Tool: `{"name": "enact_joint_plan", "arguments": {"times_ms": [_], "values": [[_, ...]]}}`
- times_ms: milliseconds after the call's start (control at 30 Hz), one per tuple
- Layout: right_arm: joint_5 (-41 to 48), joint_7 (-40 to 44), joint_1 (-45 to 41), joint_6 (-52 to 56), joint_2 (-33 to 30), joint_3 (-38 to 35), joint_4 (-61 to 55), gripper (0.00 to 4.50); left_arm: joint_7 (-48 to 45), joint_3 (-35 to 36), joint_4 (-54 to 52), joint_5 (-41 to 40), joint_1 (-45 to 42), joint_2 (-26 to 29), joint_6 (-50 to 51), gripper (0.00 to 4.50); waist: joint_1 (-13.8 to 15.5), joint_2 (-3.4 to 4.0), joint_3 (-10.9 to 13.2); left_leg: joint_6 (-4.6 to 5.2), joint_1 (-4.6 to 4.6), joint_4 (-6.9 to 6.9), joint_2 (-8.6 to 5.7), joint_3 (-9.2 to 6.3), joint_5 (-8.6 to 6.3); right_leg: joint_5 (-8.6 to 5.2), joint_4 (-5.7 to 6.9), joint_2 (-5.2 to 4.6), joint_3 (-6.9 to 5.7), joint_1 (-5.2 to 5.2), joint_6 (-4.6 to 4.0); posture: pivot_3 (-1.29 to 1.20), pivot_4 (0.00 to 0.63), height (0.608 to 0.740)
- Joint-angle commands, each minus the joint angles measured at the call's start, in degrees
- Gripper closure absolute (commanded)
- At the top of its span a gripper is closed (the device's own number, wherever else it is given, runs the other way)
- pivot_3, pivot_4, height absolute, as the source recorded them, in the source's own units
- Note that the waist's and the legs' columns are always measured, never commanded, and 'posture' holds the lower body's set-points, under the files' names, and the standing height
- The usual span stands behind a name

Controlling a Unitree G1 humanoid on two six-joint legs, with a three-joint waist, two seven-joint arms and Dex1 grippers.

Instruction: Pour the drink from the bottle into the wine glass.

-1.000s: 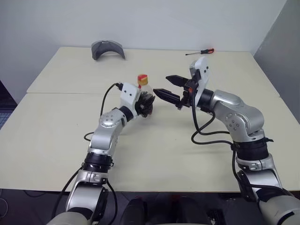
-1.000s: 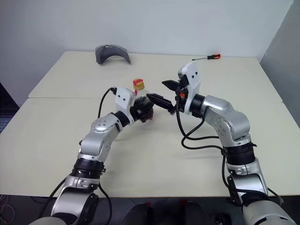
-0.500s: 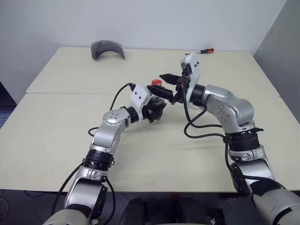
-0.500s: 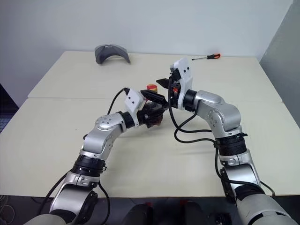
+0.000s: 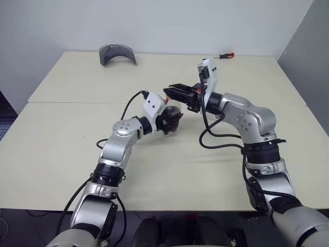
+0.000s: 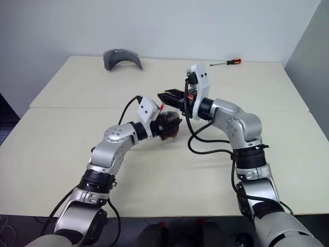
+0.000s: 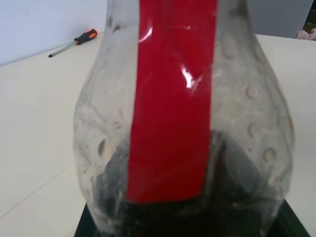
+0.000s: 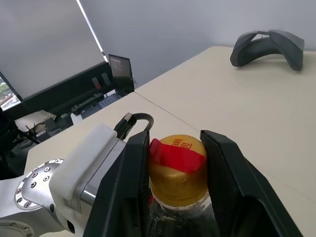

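The bottle (image 7: 182, 123) is a squat, round-bellied clear plastic one with a red label strip running down its neck and belly, and dark liquid shows low in its body. It stands held above the cream table near its middle seam. Its yellow cap (image 8: 177, 170), topped with a red tab, sits squarely between two black fingers that press against its sides.

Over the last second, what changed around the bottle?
The right gripper moved in from beside the bottle and closed its two fingers on the yellow cap. The left gripper carried the bottle slightly rightward and kept its hold. The screwdriver and grey holder stayed put.
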Motion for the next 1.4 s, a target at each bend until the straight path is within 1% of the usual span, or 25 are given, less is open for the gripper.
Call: {"name": "enact_joint_plan", "arguments": {"times_ms": [33,167,200,333,433,500,567,633,733,800,867,1033,1100,1200,1300,1400], "values": [[0.66,0.59,-1.22,-0.81,-0.36,-1.04,-2.7,3.22,-0.11,0.21,-3.83,-0.51,-1.08,-0.1,-0.35,2.83,-0.01,0.0,0.0,0.0,0.0,0.0,0.0,0.0,0.0,0.0,0.0,0.0,0.0,0.0,0.0,0.0,0.15,0.74],[-1.56,5.3,-1.46,-5.35,-2.01,1.91,-3.04,3.22,-1.05,0.19,-6.83,-1.97,-0.71,-0.12,1.67,2.83,-0.02,0.0,0.0,0.0,-0.01,0.0,0.0,0.0,0.0,0.0,0.0,0.0,0.0,-0.01,0.0,0.0,0.15,0.74],[-2.27,7.92,-1.75,-7.58,-2.72,2.82,-2.52,3.22,-1.72,-0.04,-8.6,-2.48,-0.09,0.17,2.39,2.83,-0.03,0.0,0.0,0.0,-0.02,0.0,0.0,0.0,0.0,0.0,-0.01,0.0,0.0,-0.01,0.0,0.0,0.15,0.74],[-0.16,18.77,-4.27,-11.72,-4.07,2.1,1.56,3.22,-5.25,-0.35,-17.88,-6.46,4.24,2.89,7.04,2.83,-0.37,0.03,0.02,0.01,-0.02,-0.02,0.0,0.01,0.0,0.0,-0.02,0.0,0.0,-0.01,0.0,0.0,0.15,0.74],[2.72,26.85,-5.99,-10.13,-4.95,2.07,2.98,3.22,-6.55,0.26,-26.33,-10.6,7.6,5.57,11.72,2.83,-0.8,0.06,0.04,0.01,-0.01,-0.02,0.02,0.0,0.0,0.0,-0.02,0.0,0.0,-0.01,0.0,0.0,0.15,0.74],[2.9,31.61,-6.4,-10.96,-5.56,3.11,2.9,3.22,-6.83,0.58,-31.71,-13.22,9.44,7.41,14.85,2.83,-1.07,0.07,0.05,0.02,-0.01,-0.02,0.03,-0.02,-0.01,0.0,-0.01,0.0,0.0,0.0,0.0,0.0,0.15,0.74],[5.26,37.24,-6.86,-8.54,-6.03,4.6,1.37,3.22,-7.19,1.75,-38.05,-17.26,11.5,9.85,18.7,2.83,-1.11,0.08,0.06,0.03,-0.01,-0.02,0.03,-0.04,-0.02,0.0,-0.01,0.0,-0.01,0.01,0.0,0.0,0.15,0.74],[7.76,41.17,-7.26,-5.38,-6.39,5.66,-0.21,3.22,-7.06,2.85,-42.33,-20.45,12.96,11.65,21.36,2.83,-1.12,0.11,0.07,0.2,0.01,-0.02,0.03,-0.05,-0.11,0.0,0.0,0.0,0.0,0.02,0.0,0.0,0.15,0.74],[9.18,43.91,-7.94,-3.05,-6.56,6.83,-1.58,3.22,-6.68,3.94,-46.01,-23.5,14.77,13.93,24.07,2.83,-1.07,0.11,0.07,0.23,0.03,0.0,0.03,-0.09,-0.13,0.0,-0.01,0.0,-0.02,0.05,0.0,0.0,0.15,0.74],[8.71,41.39,-9.22,-2.96,-4.95,5.76,0.29,2.51,-5.97,4.23,-46.14,-23.35,15.77,14.7,23.93,2.83,-1.08,0.13,0.08,0.23,0.09,0.0,0.03,-0.1,-0.13,0.0,0.01,0.0,-0.02,0.09,0.0,0.0,0.15,0.74],[9.25,40.55,-9.86,-1.83,-4.56,4.36,1.76,1.93,-4.53,4.43,-45.44,-23.12,15.99,14.54,23.75,2.83,-1.12,0.16,0.1,0.24,0.14,0.0,0.04,-0.09,-0.12,0.01,0.06,0.0,-0.02,0.1,-0.02,0.0,0.15,0.74],[7.6,35.08,-6.74,-2.96,-6.59,2.06,-1.75,0.09,-1.61,5.38,-44.43,-22.86,17.75,14.1,23.65,2.83,-0.78,0.16,0.1,0.23,0.1,0.0,0.02,-0.11,-0.12,0.01,-0.01,-0.02,-0.05,0.12,-0.03,0.0,0.15,0.74],[10.01,31.17,-5.01,0.32,-7.5,-0.59,-4.33,0.02,-1.11,5.84,-42.16,-20.93,19.5,14.53,21.43,2.83,-0.8,0.16,0.1,0.22,0.05,0.0,-0.01,-0.07,-0.11,0.01,-0.05,-0.05,-0.01,0.09,-0.03,0.0,0.15,0.74],[10.78,26.3,-1.68,1.69,-8.8,-2.46,-9.6,0.02,0.1,6.44,-39.11,-18.79,20.7,14.59,18.95,2.83,-0.82,0.19,0.12,0.09,0.03,-0.02,0.0,-0.08,-0.04,0.01,-0.05,-0.05,-0.03,0.06,-0.03,0.0,0.15,0.74],[6.63,20.65,0.79,-0.03,-9.78,-1.05,-13.64,0.02,1.71,5.8,-34.39,-15.95,18.43,13.72,16.59,2.83,-0.85,0.19,0.12,0.24,0.05,-0.03,0.01,-0.09,-0.12,0.0,-0.01,-0.04,-0.05,0.06,-0.04,0.0,0.15,0.74],[5.27,17.13,1.46,-0.48,-9.09,-0.13,-14.89,0.02,1.81,4.84,-29.51,-13.21,16.12,13.21,13.64,2.83,-0.91,0.19,0.12,0.26,0.07,-0.01,0.0,-0.07,-0.11,0.01,0.05,-0.04,-0.04,0.06,-0.04,0.0,0.15,0.74]]}}
